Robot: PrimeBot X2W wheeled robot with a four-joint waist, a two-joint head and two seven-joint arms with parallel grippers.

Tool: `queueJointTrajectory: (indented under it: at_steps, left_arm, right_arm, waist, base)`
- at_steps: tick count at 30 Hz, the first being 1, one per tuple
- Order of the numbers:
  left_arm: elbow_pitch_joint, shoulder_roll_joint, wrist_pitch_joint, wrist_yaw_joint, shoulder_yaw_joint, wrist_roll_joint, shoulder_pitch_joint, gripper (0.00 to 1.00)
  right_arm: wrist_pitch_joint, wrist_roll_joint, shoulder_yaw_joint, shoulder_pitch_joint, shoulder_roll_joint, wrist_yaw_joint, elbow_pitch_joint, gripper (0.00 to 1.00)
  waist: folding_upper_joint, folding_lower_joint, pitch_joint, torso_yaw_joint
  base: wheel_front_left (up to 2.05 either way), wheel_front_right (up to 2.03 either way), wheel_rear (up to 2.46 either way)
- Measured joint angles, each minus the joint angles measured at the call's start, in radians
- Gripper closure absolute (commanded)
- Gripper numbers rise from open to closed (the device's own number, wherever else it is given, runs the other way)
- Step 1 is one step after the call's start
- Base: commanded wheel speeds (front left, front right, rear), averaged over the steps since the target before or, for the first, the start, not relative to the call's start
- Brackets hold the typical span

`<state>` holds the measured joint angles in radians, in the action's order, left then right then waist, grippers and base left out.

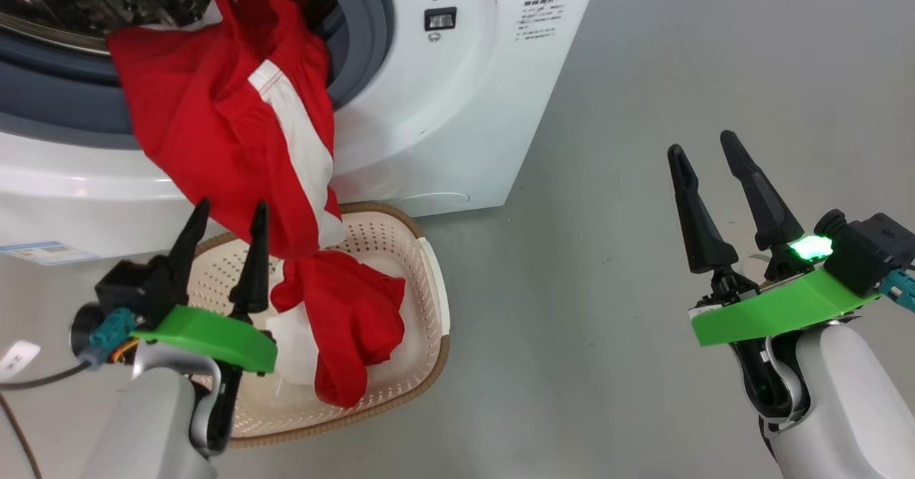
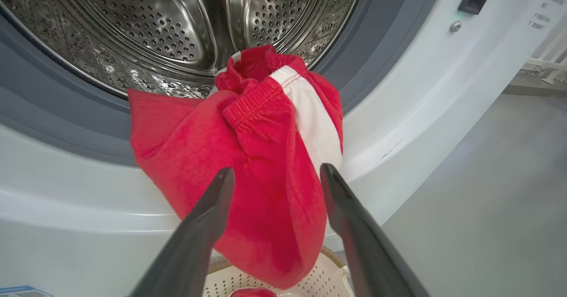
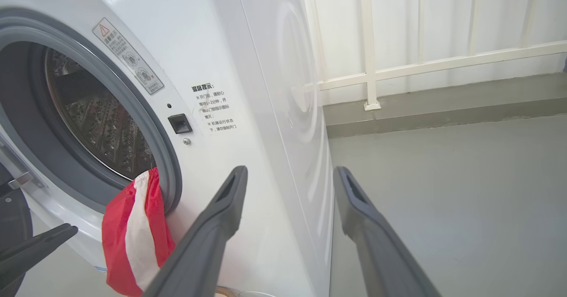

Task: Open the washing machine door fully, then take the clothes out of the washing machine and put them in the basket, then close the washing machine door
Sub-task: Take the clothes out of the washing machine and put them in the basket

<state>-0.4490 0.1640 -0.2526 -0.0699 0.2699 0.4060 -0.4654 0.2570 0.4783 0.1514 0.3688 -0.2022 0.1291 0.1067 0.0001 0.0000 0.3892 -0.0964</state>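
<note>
At 11 o'clock of the head view, the washing machine (image 1: 457,107) stands on the grey floor (image 1: 643,71) with its opening uncovered, the grey gasket (image 2: 40,93) and perforated steel drum (image 2: 177,31) exposed. A red garment (image 1: 214,121) with a white panel hangs out of the drum over the lower lip of the gasket and down the white front panel. Its lower end reaches into the basket (image 1: 429,279), which sits on the floor at 7 o'clock, directly below the opening and close against the machine's front. A red-and-white bundle (image 1: 350,329) lies inside the basket at its 3 o'clock side; whether it is part of the hanging garment or a separate piece cannot be told. The left gripper (image 1: 232,206), at 8 o'clock, is over the basket with its fingers pointing toward 12 o'clock and spread apart, clamping nothing. In the left wrist view the hanging cloth lies between and beyond the two tips, and contact cannot be confirmed. The right gripper (image 1: 702,143), at 4 o'clock, is well apart from the machine and basket, above bare floor. Its fingers are likewise spread and empty, with a green light (image 1: 811,247) lit at the wrist. A blue label (image 1: 43,252) shows at the machine's lower front corner, at 9 o'clock. A white railing (image 3: 367,44) stands behind the machine at 1 o'clock of the right wrist view.
</note>
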Motion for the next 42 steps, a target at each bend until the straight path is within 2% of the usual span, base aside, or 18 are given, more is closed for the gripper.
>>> queueJointTrajectory:
  at_steps: [9, 18, 30, 35, 42]
  left_arm:
    - [0.096, 0.01, 0.0, 0.049, -0.008, 0.0, 0.06, 0.0]
    - [0.156, 0.017, 0.006, 0.067, -0.007, 0.001, 0.096, 0.0]
    - [0.163, 0.023, 0.015, 0.075, -0.002, 0.005, 0.095, 0.0]
    - [0.121, 0.023, 0.047, 0.066, 0.016, 0.012, 0.079, 0.0]
    - [-0.047, 0.015, 0.086, 0.028, 0.043, 0.021, -0.051, 0.0]
  right_arm:
    - [0.0, 0.0, -0.002, 0.0, 0.004, 0.0, -0.004, 0.0]
    - [0.0, 0.0, -0.002, 0.0, 0.004, 0.0, -0.004, 0.0]
    - [0.0, 0.0, -0.001, 0.0, 0.005, 0.0, -0.003, 0.0]
    - [0.0, 0.0, 0.0, 0.0, 0.006, 0.0, -0.003, 0.0]
    - [0.0, 0.0, 0.009, 0.001, 0.008, 0.0, -0.002, 0.0]
  waist:
    - [0.0, 0.0, 0.005, -0.002]
    - [0.0, 0.0, 0.01, -0.001]
    - [0.0, 0.0, 0.01, -0.009]
    - [0.0, 0.0, 0.016, -0.012]
    - [0.0, 0.0, 0.026, -0.025]
  base:
    - [0.0, 0.0, 0.0]
    - [0.0, 0.0, 0.0]
    - [0.0, 0.0, 0.0]
    - [0.0, 0.0, 0.0]
    - [0.0, 0.0, 0.0]
